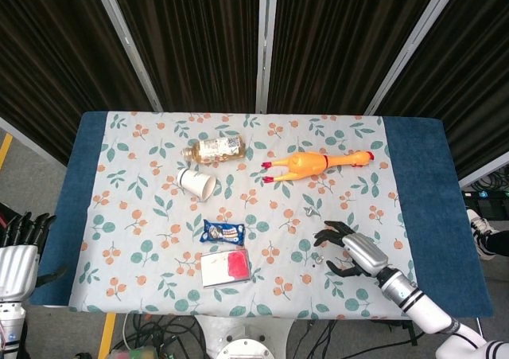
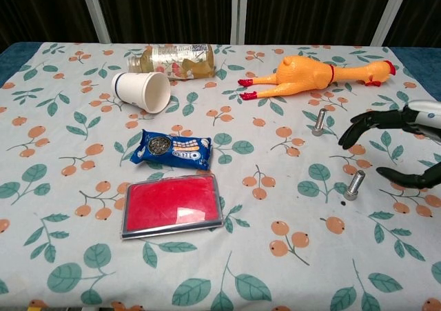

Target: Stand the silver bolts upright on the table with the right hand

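Note:
Two silver bolts stand upright on the floral cloth: one bolt below the rubber chicken, the other bolt nearer the table's front. My right hand hangs just right of the nearer bolt, fingers spread, holding nothing and clear of the bolt. My left hand rests off the table's left edge, fingers extended, with nothing in it.
A yellow rubber chicken, a lying bottle, a tipped white paper cup, a blue cookie packet and a red tin lie on the cloth. A blue border lines the table's right side.

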